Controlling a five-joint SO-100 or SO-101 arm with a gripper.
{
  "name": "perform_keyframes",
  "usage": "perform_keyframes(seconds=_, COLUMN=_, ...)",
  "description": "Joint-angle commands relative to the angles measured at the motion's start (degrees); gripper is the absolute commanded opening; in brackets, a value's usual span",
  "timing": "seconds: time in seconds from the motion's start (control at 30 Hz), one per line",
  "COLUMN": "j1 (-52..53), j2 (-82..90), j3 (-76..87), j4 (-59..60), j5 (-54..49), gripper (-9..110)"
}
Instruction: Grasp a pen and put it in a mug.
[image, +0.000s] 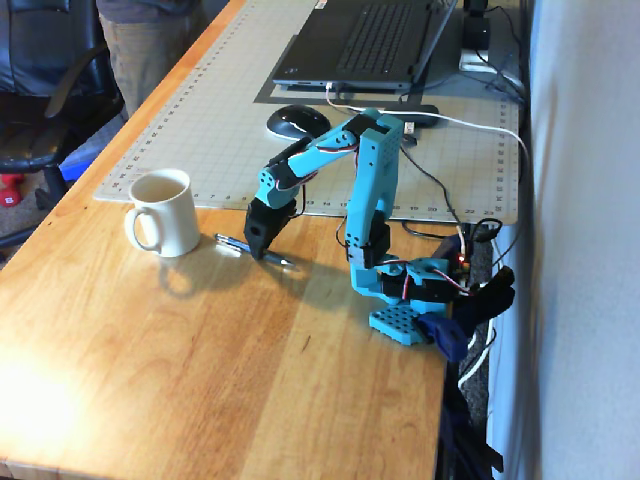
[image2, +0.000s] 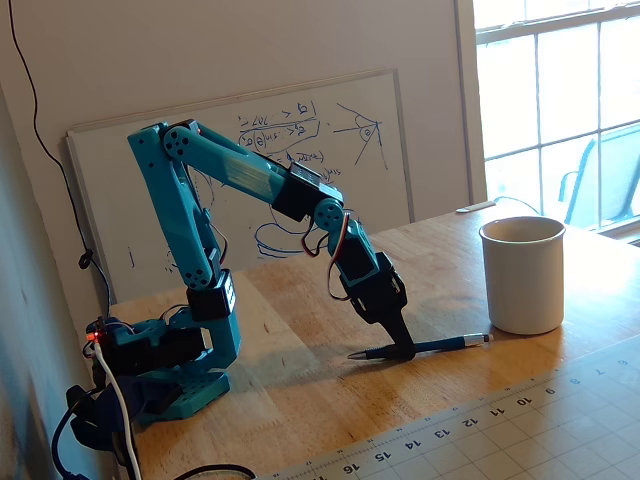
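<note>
One step's underway: your gripper (image2: 399, 349) is pinched onto the pen (image2: 440, 345), which lies flat on the table, ends poking out either side. Next you'd lift toward the mug (image2: 523, 275) beyond its blunt end.

We see two fixed views. One sits high, beyond wooden table's (image: 200, 380) near end, angled down its length toward laptop (image: 365, 45); arm (image: 365, 200) mid-frame, moderately distant. Other sits low on cutting mat (image2: 520, 440), near table height, facing wall and whiteboard (image2: 250, 170), closer in. Both share arm, mug (image: 160, 212) (image2: 523, 273), pen (image: 250, 248) (image2: 420, 348).
</note>
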Motion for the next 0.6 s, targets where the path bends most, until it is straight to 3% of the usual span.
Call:
perform_keyframes(seconds=0.0, j1=0.7, j2=0.62, j3=-3.78, j4=-0.88, j5=0.7, gripper=1)
perform_keyframes(seconds=0.23, j1=1.05, j2=2.29, j3=-4.92, j4=-0.88, j5=0.26, gripper=1)
perform_keyframes(seconds=0.57, j1=1.14, j2=25.66, j3=-4.92, j4=-1.05, j5=-0.18, gripper=1)
